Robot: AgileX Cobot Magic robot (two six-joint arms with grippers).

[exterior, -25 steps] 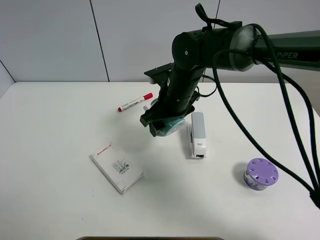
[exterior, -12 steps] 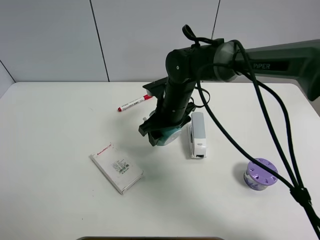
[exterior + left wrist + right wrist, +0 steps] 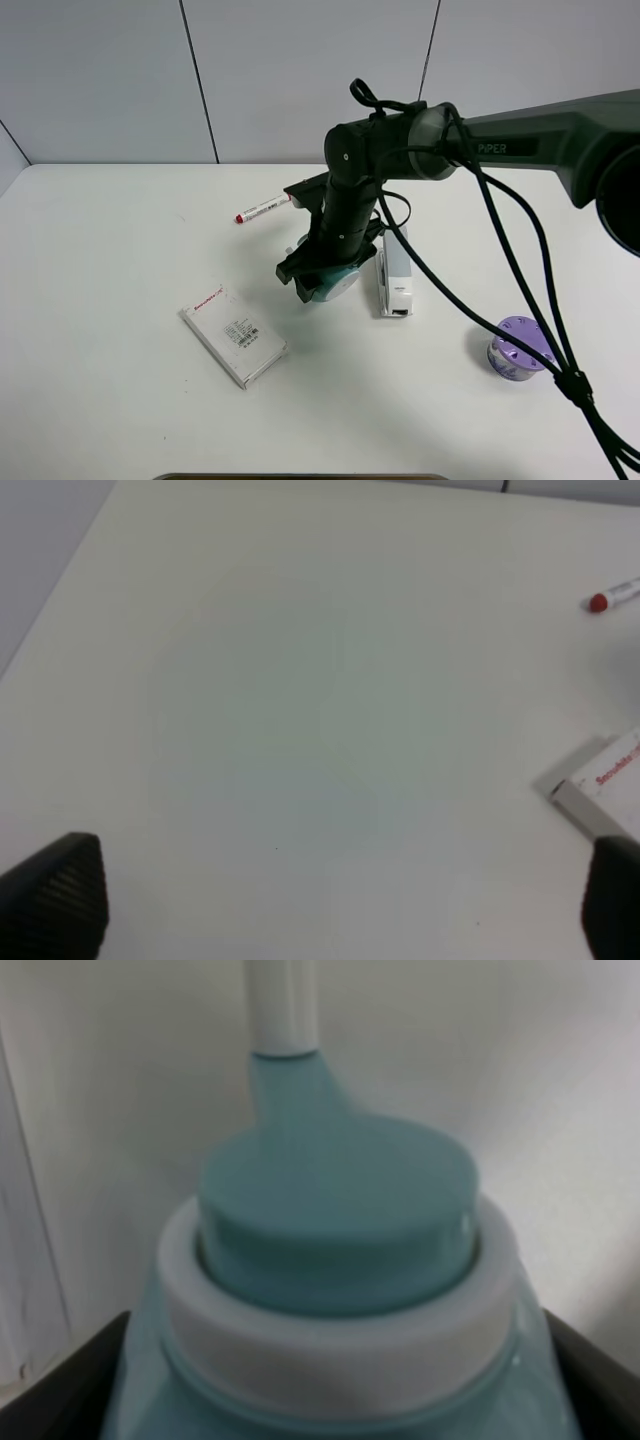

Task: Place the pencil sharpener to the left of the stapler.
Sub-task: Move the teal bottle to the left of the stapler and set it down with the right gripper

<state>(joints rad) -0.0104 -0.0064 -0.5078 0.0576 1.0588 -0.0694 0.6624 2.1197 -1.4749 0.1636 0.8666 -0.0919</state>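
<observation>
The teal pencil sharpener (image 3: 330, 281) is held low over the table, just left of the light grey and white stapler (image 3: 395, 268), which lies flat. My right gripper (image 3: 322, 270) is shut on the sharpener; I cannot tell whether the sharpener touches the table. In the right wrist view the sharpener (image 3: 338, 1222) fills the frame, with its white ring and small white cap, and dark fingers (image 3: 95, 1380) sit at its sides. My left gripper (image 3: 330, 920) is open over bare table, with nothing between its fingertips (image 3: 55, 892).
A red-capped marker (image 3: 262, 208) lies behind the sharpener. A white flat box with red print (image 3: 233, 333) sits at the front left, and its corner (image 3: 600, 790) shows in the left wrist view. A purple round container (image 3: 520, 348) stands at the front right.
My right arm has moved almost straight down with the sharpener, to low beside the stapler. The stapler, box and marker stay put.
</observation>
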